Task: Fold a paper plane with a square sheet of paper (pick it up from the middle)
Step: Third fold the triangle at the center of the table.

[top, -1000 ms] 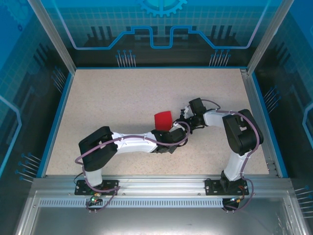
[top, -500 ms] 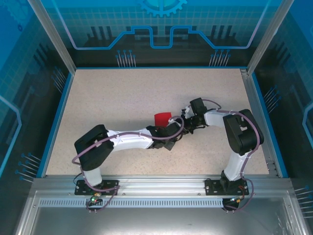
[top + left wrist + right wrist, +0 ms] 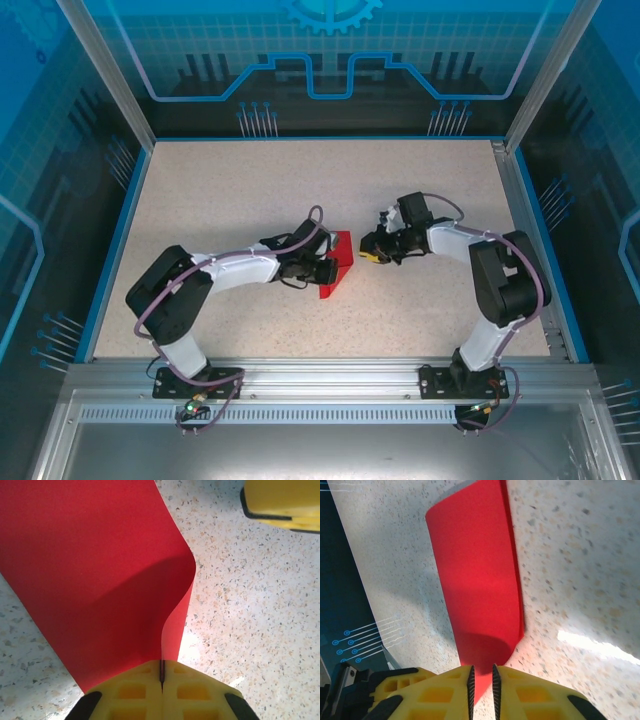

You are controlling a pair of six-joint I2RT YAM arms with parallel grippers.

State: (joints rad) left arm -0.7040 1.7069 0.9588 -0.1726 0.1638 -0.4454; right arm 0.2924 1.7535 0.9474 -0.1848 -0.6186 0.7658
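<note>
The left pincer [image 3: 161, 669] is clamped tight on one edge of the red sheet of paper [image 3: 90, 565]. The sheet bows and curls away from it, near the middle of the speckled table [image 3: 230, 190]. The right pincer [image 3: 481, 672] sits just beside the sheet, facing it, with its jaws a narrow slit apart and gripping nothing.

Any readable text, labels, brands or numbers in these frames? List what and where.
No readable text found.
On the square sheet of paper: nothing, plain red.
On the backdrop panel: gear and circuit-line graphics, no letters or digits.
On the arm base plates: any marking is too small to read.
</note>
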